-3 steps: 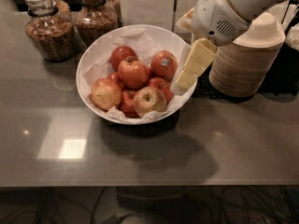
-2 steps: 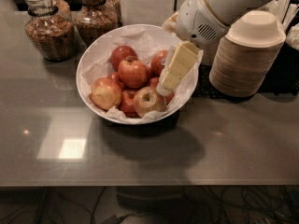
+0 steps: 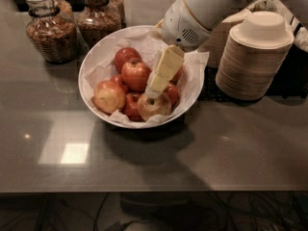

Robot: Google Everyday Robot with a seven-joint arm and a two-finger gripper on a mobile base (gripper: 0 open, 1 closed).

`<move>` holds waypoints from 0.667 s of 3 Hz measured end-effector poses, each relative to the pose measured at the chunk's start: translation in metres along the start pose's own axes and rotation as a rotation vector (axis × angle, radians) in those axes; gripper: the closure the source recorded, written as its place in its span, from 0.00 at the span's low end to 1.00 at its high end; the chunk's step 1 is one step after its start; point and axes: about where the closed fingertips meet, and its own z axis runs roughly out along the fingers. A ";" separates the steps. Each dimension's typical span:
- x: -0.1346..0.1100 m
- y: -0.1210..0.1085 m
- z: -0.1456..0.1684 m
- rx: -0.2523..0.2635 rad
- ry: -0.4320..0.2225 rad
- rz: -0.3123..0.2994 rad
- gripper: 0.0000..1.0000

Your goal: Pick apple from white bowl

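Camera view: the tool hangs inside the white bowl, just right of the apple; how wide it stands cannot be told.

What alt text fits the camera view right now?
The robot's gripper reaches down into a white bowl of apples on a grey counter, its tip beside a red-orange apple near the bowl's centre. Two glass jars stand behind the bowl, with a stack of tan disposable bowls at the picture's right.
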 end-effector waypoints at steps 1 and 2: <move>-0.001 -0.006 0.013 -0.017 0.000 0.004 0.03; 0.002 -0.014 0.020 -0.013 0.005 0.015 0.18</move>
